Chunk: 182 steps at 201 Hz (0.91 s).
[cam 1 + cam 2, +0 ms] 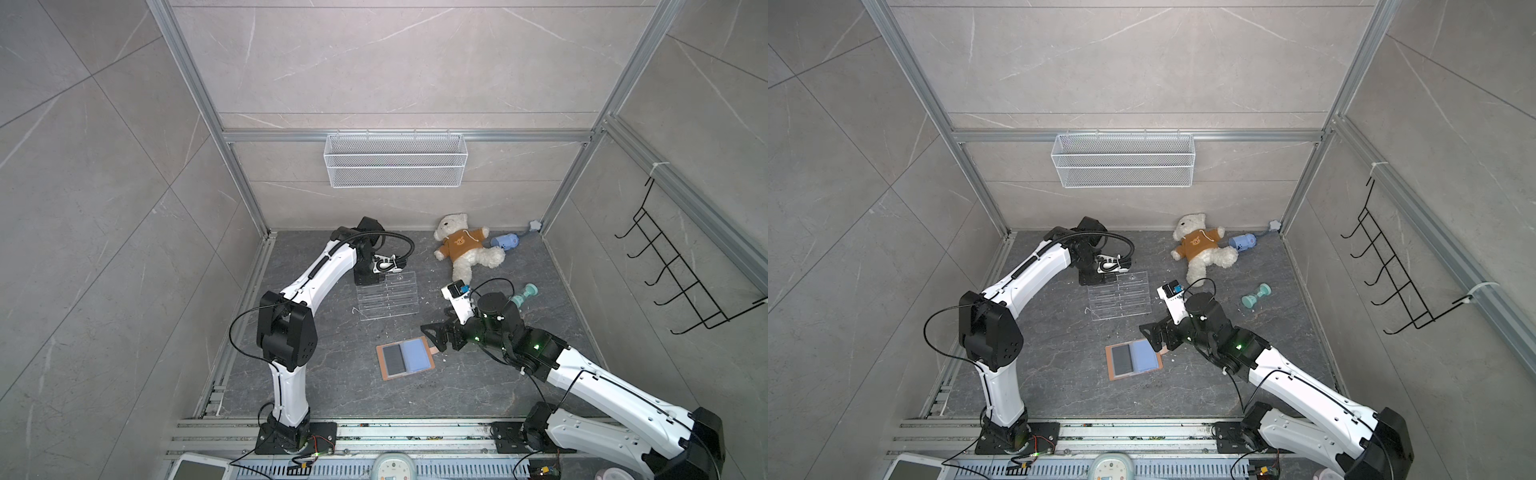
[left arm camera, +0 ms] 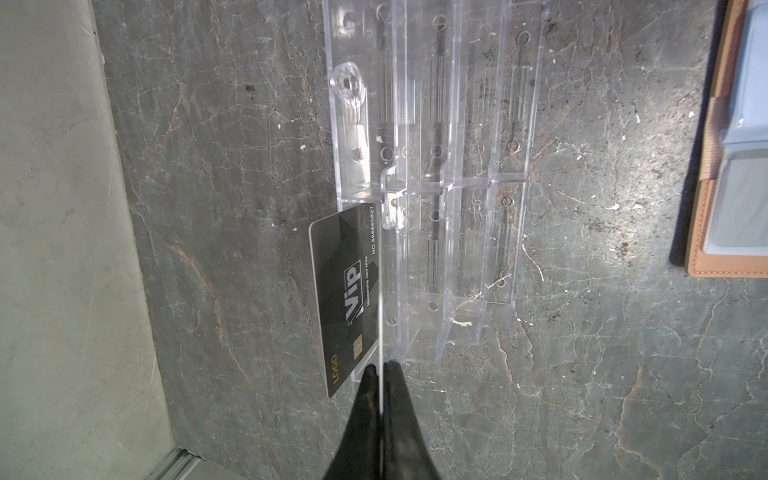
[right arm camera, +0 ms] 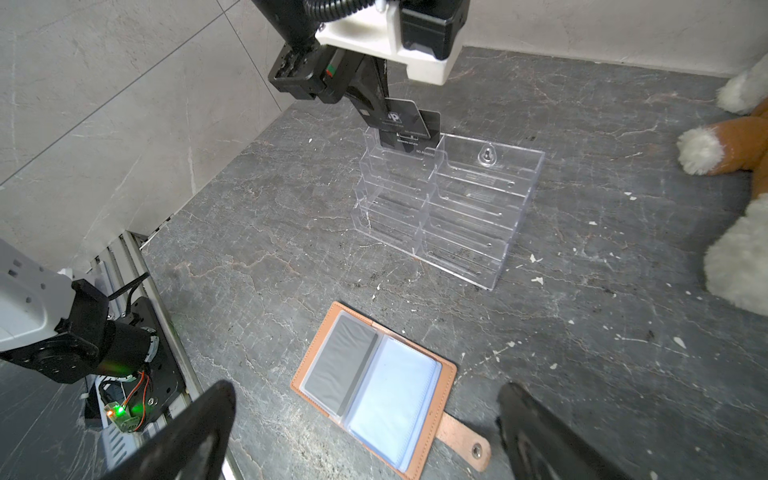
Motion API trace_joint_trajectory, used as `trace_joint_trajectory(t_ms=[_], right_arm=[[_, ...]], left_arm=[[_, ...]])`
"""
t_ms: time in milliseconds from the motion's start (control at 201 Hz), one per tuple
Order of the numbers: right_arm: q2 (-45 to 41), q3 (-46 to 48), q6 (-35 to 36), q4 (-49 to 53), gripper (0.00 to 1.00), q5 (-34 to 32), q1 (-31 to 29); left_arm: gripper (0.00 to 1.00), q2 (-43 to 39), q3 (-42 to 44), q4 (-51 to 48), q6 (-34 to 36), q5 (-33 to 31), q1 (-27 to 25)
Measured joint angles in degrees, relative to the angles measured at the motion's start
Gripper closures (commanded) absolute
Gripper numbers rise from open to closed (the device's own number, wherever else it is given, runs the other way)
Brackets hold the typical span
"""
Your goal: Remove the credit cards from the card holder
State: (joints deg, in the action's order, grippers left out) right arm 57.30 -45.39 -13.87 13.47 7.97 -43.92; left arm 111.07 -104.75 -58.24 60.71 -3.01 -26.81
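Left wrist view: our left hand (image 2: 380, 370) sits at the bottom centre of the frame. Its two black fingers are pressed together on the edge of a credit card (image 2: 345, 299). This black card with white "Vip" lettering stands on edge against the side of a clear acrylic rack (image 2: 449, 187), which fills the upper middle of the frame.

Right wrist view: the same card (image 3: 405, 118) appears at the upper centre, over the rack's (image 3: 449, 216) tallest back tier. A dark edge shows just behind it, and we cannot tell whether that is a second card.

In both top views the card holder (image 1: 417, 353) (image 1: 1146, 355) lies open and flat on the grey surface (image 1: 332, 386), at the lower centre of the frame. Its pale blue sleeves face up, and the grey left sleeve looks empty.

Our right hand (image 1: 436, 338) is empty, with its fingers spread wide apart. It hovers at the holder's right edge, by the strap tab (image 3: 465, 440), and we cannot tell whether it touches the tab.
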Motion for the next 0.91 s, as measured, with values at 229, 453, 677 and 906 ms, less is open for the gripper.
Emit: trace_joint_trajectory(t_ms=[229,453,677,906], right_arm=[[0.3,0.0,0.0,0.0,0.00,0.4,0.0],[0.5,0.0,0.0,0.0,0.00,0.6,0.0],[0.5,0.0,0.0,0.0,0.00,0.9,0.0],[0.7,0.0,0.0,0.0,0.00,1.2,0.0]], left_arm=[[1.00,0.6,-0.7,0.0,0.7,-0.4,0.5],[1.00,2.4,-0.8,0.2,0.9,-0.6,0.6],[1.00,2.9,-0.8,0.2,0.8,-0.5,0.8],[1.00,3.3,-0.8,0.2,0.8,-0.5,0.9]])
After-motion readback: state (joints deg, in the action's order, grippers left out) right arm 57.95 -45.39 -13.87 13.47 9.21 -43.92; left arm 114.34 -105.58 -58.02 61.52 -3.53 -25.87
